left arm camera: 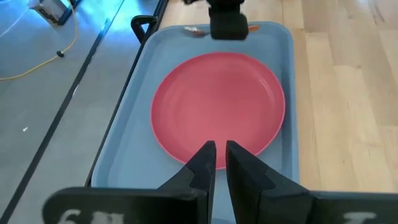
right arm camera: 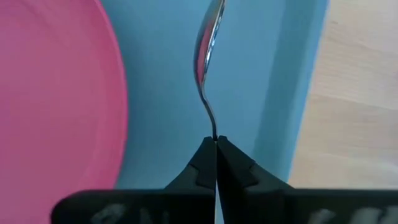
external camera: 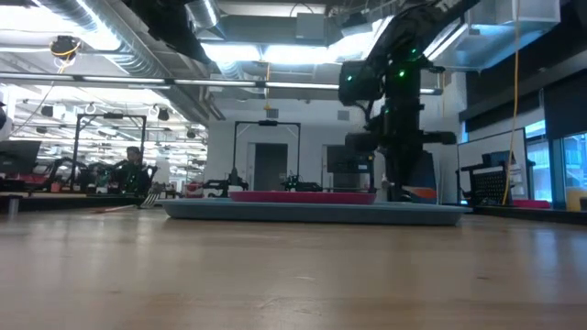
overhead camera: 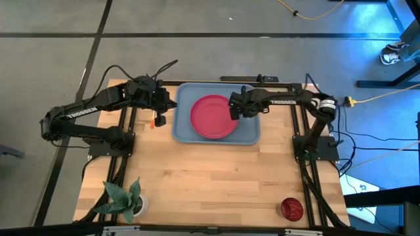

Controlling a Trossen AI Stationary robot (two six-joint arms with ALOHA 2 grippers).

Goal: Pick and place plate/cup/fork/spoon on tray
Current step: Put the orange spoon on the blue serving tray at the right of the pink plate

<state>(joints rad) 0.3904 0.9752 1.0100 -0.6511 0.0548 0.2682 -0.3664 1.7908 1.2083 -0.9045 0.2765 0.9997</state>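
1. The left gripper [overhead camera: 165,105] hovers at the tray's [overhead camera: 184,131] left edge, its narrow jaw gap empty.
2. The plate [overhead camera: 213,117] lies in the tray.
3. The right gripper [right arm camera: 216,144] pinches the spoon [right arm camera: 207,43]; both wrist views show this.
4. The cup [overhead camera: 291,208] stands well apart, near the table's front-right corner.

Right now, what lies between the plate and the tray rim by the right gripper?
The spoon, gripped by the right gripper, over bare tray floor; right wrist view shows it.
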